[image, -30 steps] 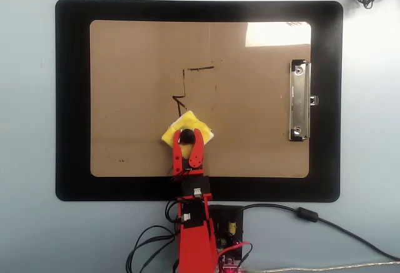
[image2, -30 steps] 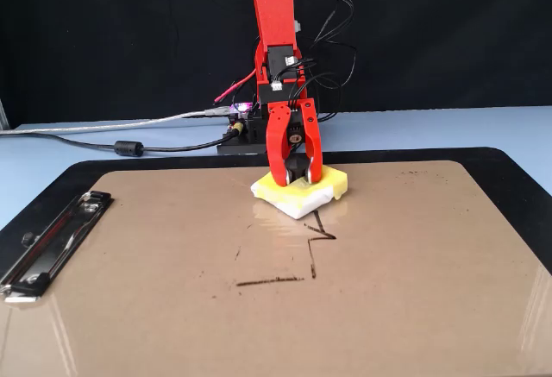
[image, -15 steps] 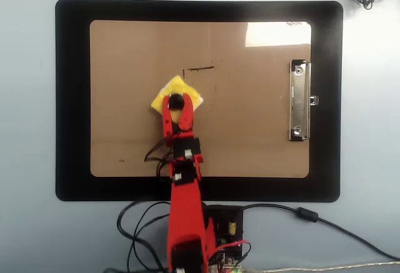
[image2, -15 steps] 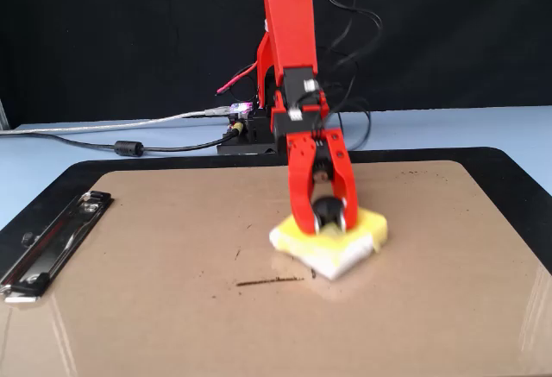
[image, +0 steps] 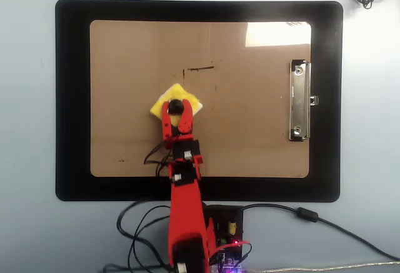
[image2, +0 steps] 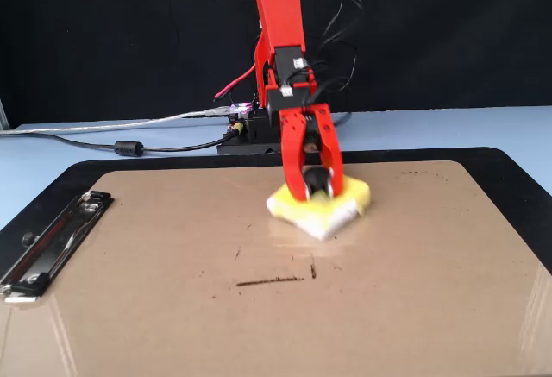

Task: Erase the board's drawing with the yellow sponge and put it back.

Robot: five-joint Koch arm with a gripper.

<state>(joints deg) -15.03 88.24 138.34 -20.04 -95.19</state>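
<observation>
I am mid-erase, judging by the one board (image: pixel 125 148): my pincer (image: pixel 175 106) is clamped on the black knob of the single yellow sponge (image: pixel 187 98), which lies flat near the board's middle. Just beyond it, toward the board's far edge, one line of the drawing (image: pixel 200 69) remains with some specks; I should wipe there next.

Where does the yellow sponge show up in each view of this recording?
Overhead view: yellow sponge left of centre on the board, under the gripper.
Fixed view: yellow sponge centre, slightly right.
Shared landmark: the silver clip, right overhead, left in the fixed view.
</observation>
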